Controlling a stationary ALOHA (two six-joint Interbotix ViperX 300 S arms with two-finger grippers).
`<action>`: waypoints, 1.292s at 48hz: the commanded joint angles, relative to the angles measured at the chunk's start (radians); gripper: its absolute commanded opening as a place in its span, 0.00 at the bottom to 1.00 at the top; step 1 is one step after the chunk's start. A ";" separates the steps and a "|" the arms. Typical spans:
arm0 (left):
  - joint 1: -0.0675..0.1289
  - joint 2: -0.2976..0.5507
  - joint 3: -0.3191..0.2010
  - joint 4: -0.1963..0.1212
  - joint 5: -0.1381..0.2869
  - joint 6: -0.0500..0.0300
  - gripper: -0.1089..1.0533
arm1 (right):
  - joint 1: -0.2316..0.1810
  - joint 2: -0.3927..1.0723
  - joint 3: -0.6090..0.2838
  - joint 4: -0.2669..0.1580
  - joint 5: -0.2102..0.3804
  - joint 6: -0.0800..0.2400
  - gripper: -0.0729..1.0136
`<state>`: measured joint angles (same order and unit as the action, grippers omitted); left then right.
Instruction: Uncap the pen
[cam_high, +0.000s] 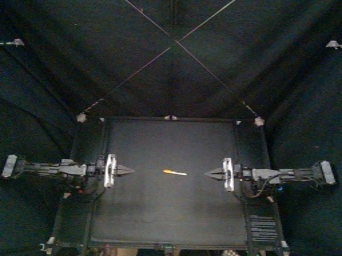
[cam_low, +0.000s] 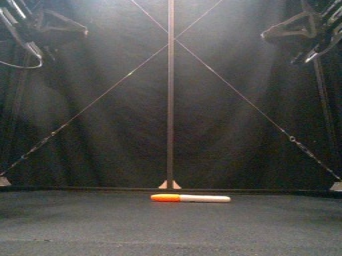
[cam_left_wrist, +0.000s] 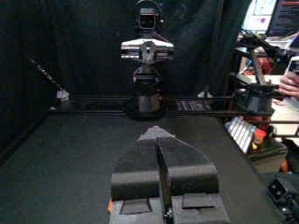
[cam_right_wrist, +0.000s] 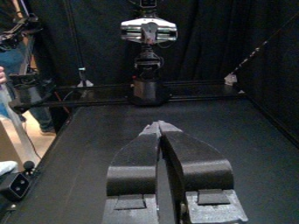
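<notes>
The pen (cam_low: 190, 198) lies flat mid-desk (cam_high: 174, 215), its orange cap (cam_low: 164, 198) pointing to 9 o'clock. The left hand (cam_high: 128, 172), jaws pressed together and empty, sits at the pen's 9 o'clock, clear of it. The right hand (cam_high: 209, 174), likewise closed, sits at its 3 o'clock.

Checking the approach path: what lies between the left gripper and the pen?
Nothing: in the top view, only bare table separates the left gripper from the pen.
</notes>
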<state>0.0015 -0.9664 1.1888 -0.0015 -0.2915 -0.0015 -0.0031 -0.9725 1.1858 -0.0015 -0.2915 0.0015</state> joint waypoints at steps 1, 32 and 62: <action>0.012 0.078 -0.034 0.003 -0.014 0.0092 0.04 | -0.011 0.041 -0.014 -0.002 -0.011 0.006 0.04; 0.087 0.571 -0.183 0.017 -0.020 0.0092 0.71 | -0.147 0.695 -0.170 0.018 -0.011 0.002 0.59; 0.109 0.793 -0.268 0.069 -0.015 0.0092 0.97 | -0.201 1.074 -0.362 -0.017 0.140 -0.002 0.96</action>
<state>0.1074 -0.1795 0.9495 0.0614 -0.3037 0.0077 -0.1979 0.0966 0.8560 -0.0138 -0.1672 0.0000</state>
